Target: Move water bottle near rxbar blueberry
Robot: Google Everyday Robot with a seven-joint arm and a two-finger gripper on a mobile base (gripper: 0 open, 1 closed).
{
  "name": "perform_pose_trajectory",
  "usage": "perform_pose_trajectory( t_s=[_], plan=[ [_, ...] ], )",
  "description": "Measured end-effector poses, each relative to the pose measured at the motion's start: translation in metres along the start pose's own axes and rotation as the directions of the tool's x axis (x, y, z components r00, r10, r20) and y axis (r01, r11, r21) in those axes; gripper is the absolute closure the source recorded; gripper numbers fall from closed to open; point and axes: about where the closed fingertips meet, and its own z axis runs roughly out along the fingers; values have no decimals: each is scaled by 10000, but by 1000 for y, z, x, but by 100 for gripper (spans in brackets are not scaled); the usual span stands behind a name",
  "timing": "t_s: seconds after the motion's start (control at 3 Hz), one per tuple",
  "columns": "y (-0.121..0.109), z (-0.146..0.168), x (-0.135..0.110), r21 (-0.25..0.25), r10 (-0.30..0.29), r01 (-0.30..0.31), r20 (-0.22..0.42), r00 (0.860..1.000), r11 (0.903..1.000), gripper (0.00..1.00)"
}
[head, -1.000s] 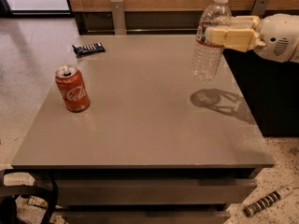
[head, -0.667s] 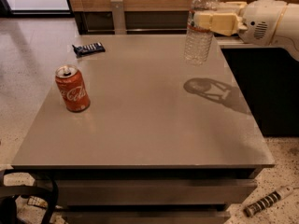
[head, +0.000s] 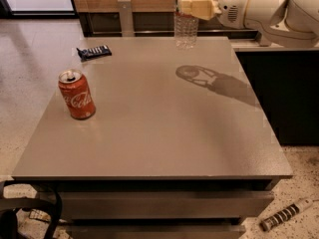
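The water bottle, clear ribbed plastic, hangs in the air above the far edge of the grey table; its cap is cut off by the top of the view. My gripper reaches in from the upper right and is shut on the bottle's upper body. The rxbar blueberry, a flat dark navy bar with white lettering, lies at the table's far left corner, well to the left of the bottle.
A red soda can stands upright on the left side of the table. A dark counter stands right of the table. A striped tool lies on the floor at the lower right. A post stands behind the table.
The gripper has carried the bottle up and to the left, from the table's right side toward the far middle edge. Its shadow has moved left too.
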Motion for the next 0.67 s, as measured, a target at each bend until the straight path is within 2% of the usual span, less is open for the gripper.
perform_pose_trajectory(
  t_s=[0.33, 0.67],
  plan=[
    [9, 52, -3, -437, -257, 258, 26, 9997, 9987, 100],
    [21, 110, 9, -962, -204, 231, 289, 9994, 9951, 100]
  ],
)
